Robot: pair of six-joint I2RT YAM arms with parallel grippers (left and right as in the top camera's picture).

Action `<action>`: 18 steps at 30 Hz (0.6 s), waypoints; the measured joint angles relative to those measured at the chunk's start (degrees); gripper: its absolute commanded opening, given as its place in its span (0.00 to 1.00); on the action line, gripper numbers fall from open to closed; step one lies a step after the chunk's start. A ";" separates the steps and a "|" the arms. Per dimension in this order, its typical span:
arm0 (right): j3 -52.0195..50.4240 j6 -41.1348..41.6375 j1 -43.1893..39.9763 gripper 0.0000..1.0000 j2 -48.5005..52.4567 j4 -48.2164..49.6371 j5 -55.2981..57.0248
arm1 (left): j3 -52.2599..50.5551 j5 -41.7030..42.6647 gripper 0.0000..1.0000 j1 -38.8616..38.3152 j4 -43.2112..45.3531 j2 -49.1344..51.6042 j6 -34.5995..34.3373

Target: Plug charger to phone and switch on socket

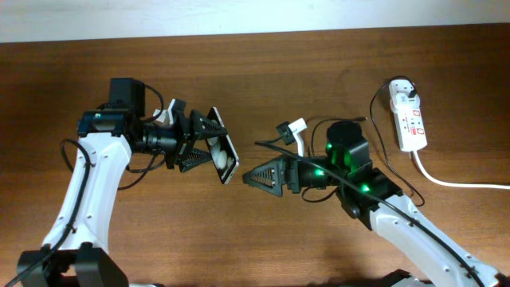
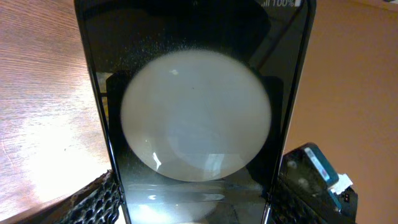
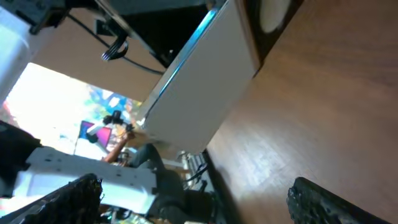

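Phone (image 1: 226, 158): black slab, tilted up off the worktop (image 1: 239, 72), clamped between the fingers of the left hand (image 1: 203, 145).
Right hand (image 1: 249, 178): just right of the phone, fingers wide apart, empty.
Socket (image 1: 408, 119): flat on the worktop, well right of the phone.
Charger (image 1: 373, 108): thin black cable looping on the phone-ward side of the socket.

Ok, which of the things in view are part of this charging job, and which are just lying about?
In the job: phone, held in the left hand; charger; socket; open right hand.
Just there: thick white cord; wooden table.
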 measured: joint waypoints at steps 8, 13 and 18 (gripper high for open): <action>2.86 -3.06 11.30 0.99 -12.79 -18.10 33.03 | -0.02 -0.76 0.61 0.00 0.31 0.00 0.00; 3.63 -2.67 32.28 0.99 -12.92 -16.33 69.61 | -0.02 -1.07 0.62 0.00 0.81 0.00 0.00; 3.91 -2.60 34.40 0.88 -3.96 -3.21 82.64 | -0.02 -1.14 0.62 0.00 0.83 0.00 0.00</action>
